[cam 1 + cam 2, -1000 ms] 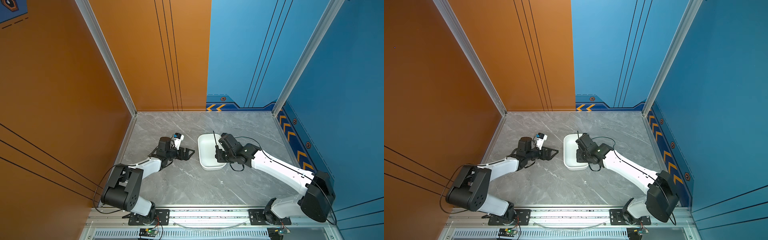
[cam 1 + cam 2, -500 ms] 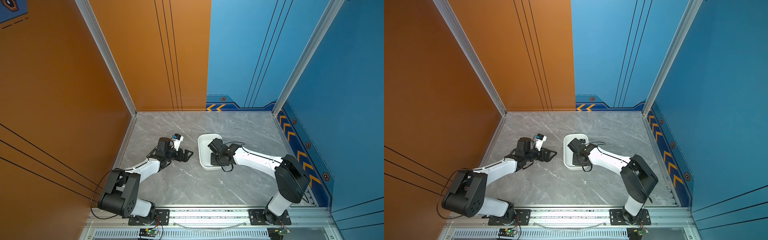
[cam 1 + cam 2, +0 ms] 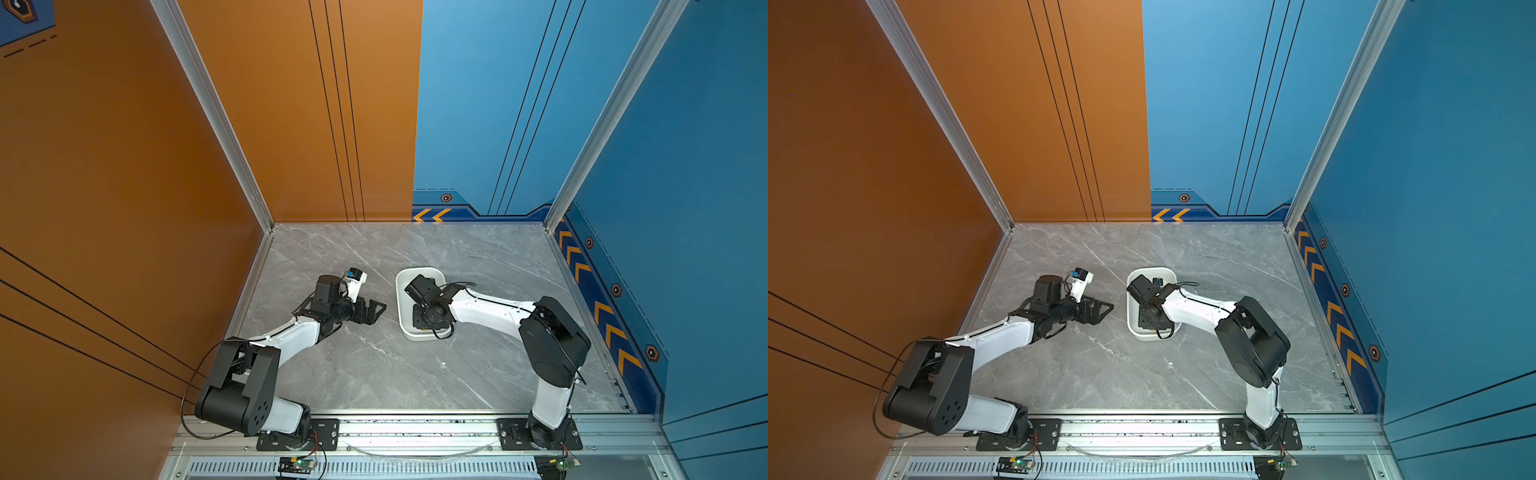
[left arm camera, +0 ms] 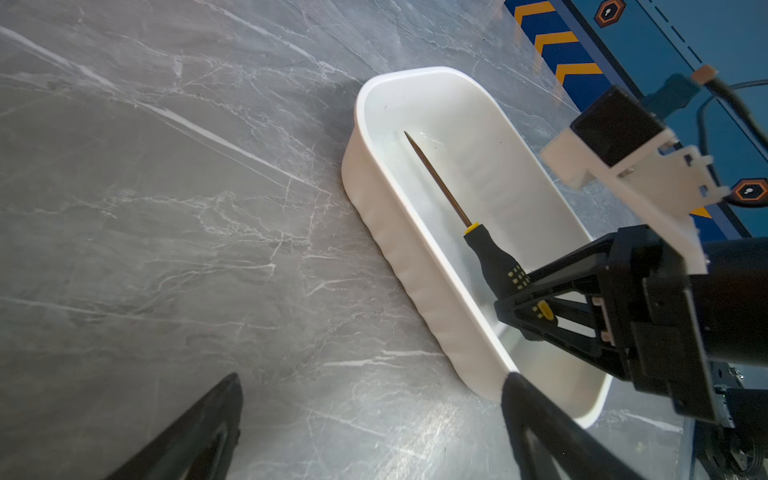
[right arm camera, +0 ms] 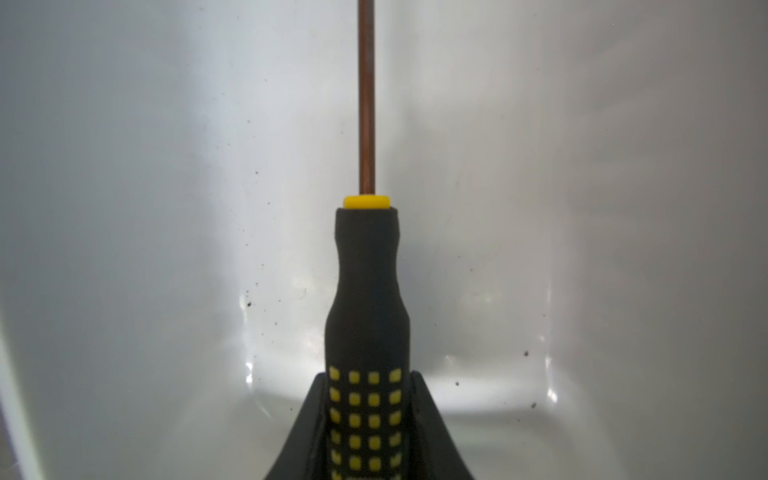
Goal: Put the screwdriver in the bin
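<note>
The right claw (image 4: 505,305) grips the screwdriver (image 4: 492,259) by its handle, holding it low inside the bin (image 4: 374,187), with the shaft pointing toward the bin's 12 o'clock end. The left claw (image 3: 374,309) is spread wide over the worktop (image 3: 374,374), at the bin's 9 o'clock.

White bin (image 3: 404,309) on grey marble tabletop (image 3: 374,374)

- A robotics lab's enclosed test cell: orange wall panels (image 3: 124,166) and blue wall panels (image 3: 685,166) stand between aluminium posts (image 3: 218,124).
- A left arm (image 3: 286,336) and a right arm (image 3: 486,307) are mounted on a metal rail (image 3: 415,428) beside a grey marble-look table (image 3: 395,374).
- Yellow chevrons (image 3: 602,309) edge the blue wall.
</note>
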Robot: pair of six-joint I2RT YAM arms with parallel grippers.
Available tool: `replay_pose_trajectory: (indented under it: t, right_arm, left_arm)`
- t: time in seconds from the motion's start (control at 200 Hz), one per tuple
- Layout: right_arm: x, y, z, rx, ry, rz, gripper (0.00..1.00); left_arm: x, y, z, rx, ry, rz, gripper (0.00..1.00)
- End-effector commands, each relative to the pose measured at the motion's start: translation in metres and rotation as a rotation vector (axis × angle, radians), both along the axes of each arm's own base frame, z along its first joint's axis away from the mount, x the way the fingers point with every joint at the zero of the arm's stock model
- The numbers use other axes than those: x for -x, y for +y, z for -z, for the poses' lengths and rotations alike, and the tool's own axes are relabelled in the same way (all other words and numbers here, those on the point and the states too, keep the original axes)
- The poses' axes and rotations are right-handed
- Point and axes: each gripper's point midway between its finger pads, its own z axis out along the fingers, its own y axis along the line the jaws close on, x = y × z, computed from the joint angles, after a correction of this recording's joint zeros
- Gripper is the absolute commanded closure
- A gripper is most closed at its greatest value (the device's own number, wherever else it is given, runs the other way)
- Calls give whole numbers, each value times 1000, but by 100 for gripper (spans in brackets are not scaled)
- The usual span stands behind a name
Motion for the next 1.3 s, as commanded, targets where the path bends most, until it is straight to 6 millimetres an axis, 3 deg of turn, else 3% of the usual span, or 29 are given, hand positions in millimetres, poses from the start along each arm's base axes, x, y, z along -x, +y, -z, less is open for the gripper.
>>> replay_pose_trajectory:
  t: [0.0, 0.04, 0.19, 0.501, 0.656, 0.781, 0.871, 0.961, 1.031, 1.116, 1.292]
  right_arm:
    - [-7, 1, -1, 20, -15, -3, 100]
    - [-6, 0, 1, 24, -9, -6, 98]
    - [-6, -1, 5, 33, 0, -17, 63]
    - [-9, 0, -1, 30, -10, -40, 42]
    - [-11, -1, -44, 21, -82, -78, 30]
    - [-13, -14, -101, -8, -199, -141, 25]
    - [-20, -47, -139, 7, -310, -165, 24]
    - [-35, -105, -165, 71, -424, -147, 24]
    - [-44, -150, -176, 104, -529, -103, 24]
    - [-53, -203, -177, 123, -627, -32, 23]
    - [-59, -278, -137, 161, -775, 122, 23]
  left_arm:
    - [-1, 5, 1, -23, -3, -12, 2]
    - [-1, 5, 2, -23, -3, -12, 2]
    - [-3, 8, 2, -29, -4, -23, 2]
    - [-4, 12, 2, -28, -1, -40, 2]
    - [-9, 23, -10, -57, -52, -93, 2]
    - [-19, 60, -34, -166, -184, -265, 2]
    - [-20, 99, -56, -300, -292, -424, 2]
    - [-16, 134, -77, -369, -392, -553, 2]
    - [-13, 158, -83, -352, -459, -656, 2]
    - [-10, 180, -75, -309, -509, -740, 2]
    - [-17, 206, -47, -361, -490, -794, 2]
